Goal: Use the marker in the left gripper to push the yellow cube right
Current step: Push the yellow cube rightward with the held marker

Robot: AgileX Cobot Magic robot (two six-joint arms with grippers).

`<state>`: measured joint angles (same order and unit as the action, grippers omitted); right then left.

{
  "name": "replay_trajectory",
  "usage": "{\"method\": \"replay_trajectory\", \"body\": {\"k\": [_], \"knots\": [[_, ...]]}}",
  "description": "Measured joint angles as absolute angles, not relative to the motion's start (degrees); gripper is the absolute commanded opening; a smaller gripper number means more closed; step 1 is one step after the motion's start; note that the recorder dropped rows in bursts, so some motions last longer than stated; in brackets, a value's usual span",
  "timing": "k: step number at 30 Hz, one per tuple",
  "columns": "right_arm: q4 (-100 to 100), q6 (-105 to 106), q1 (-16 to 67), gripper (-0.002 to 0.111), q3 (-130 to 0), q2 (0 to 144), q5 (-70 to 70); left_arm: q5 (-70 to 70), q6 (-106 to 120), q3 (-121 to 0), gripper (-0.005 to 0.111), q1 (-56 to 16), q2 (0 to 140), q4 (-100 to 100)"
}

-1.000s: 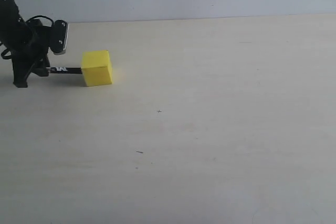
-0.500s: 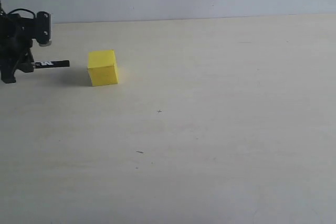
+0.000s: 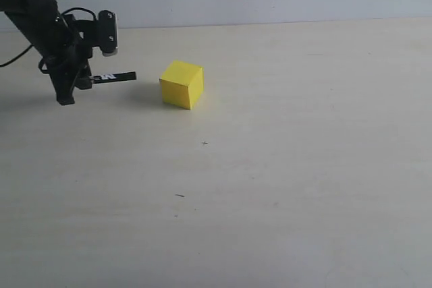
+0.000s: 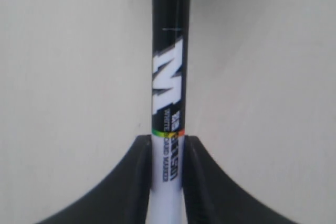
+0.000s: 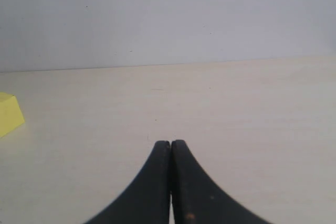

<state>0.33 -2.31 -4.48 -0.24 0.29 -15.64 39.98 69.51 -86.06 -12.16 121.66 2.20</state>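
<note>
Left fingers (image 4: 140,169) clamped on marker (image 4: 169,77), its tip apart from yellow cube (image 3: 181,84), right fingers (image 5: 157,182) pressed together

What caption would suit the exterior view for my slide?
The left gripper holds the marker aimed at the yellow cube, tip short of contact.

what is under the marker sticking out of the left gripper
Only bare table shows either side of the marker clamped in the left gripper. The strip directly beneath its barrel is hidden by the marker itself. The yellow cube sits apart, not under it.
</note>
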Motion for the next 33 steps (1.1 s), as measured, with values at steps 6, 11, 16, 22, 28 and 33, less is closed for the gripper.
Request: {"method": "replay_trajectory", "body": {"k": [6,11,16,22,28,33], "knots": [[0.33,-2.31,-4.48,0.000,-0.24,0.29,-15.64,41.46,68.92,-86.09,0.000,-11.47,121.39,2.85],[0.33,-2.31,-4.48,0.000,-0.24,0.29,-15.64,38.64,68.23,-86.19,0.000,-18.83,124.86,2.85],[0.33,-2.31,-4.48,0.000,-0.24,0.29,-15.64,38.74,64.79,-86.19,0.000,-21.44,123.78,3.55],[0.33,-2.31,-4.48,0.000,-0.24,0.29,-15.64,41.10,63.14,-86.32,0.000,-18.86,123.30,4.77],[0.33,-2.31,-4.48,0.000,-0.24,0.29,-15.64,35.67,62.75,-86.32,0.000,-20.34,123.30,4.71],[0.33,-2.31,-4.48,0.000,-0.24,0.29,-15.64,32.45,61.68,-86.32,0.000,-21.63,123.30,4.80]]}}
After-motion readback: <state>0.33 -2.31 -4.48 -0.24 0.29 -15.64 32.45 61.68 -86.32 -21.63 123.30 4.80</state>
